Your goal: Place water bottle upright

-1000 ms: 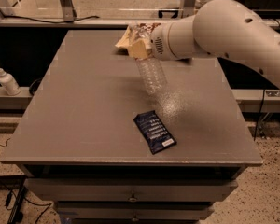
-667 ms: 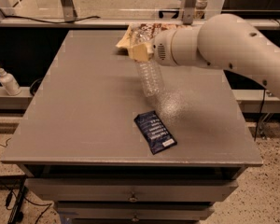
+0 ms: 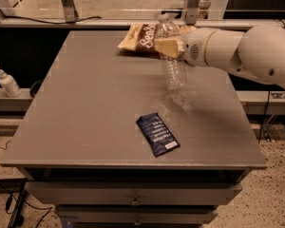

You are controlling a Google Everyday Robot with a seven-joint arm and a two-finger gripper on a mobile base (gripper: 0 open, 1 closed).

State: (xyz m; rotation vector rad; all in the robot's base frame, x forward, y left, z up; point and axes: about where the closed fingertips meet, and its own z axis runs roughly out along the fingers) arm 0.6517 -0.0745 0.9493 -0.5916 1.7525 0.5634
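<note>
Water bottle is held near-upright, cap up, slight tilt, over the right-centre of the table. Base is at or just above the surface; contact can't be confirmed. It's clamped on the upper body, below the neck, by the gripper, jaws closed on it from the right. Arm is extended in from the right edge. Chip bag is seen just behind the bottle at the back edge. Dark blue packet is laid flat nearer the front, apart. Pump bottle is on the left ledge, off-table, not involved. Progress est.: orientation approx. done; set-down + release left. Tip-over is judged likely if tilt isn't removed before release.
</note>
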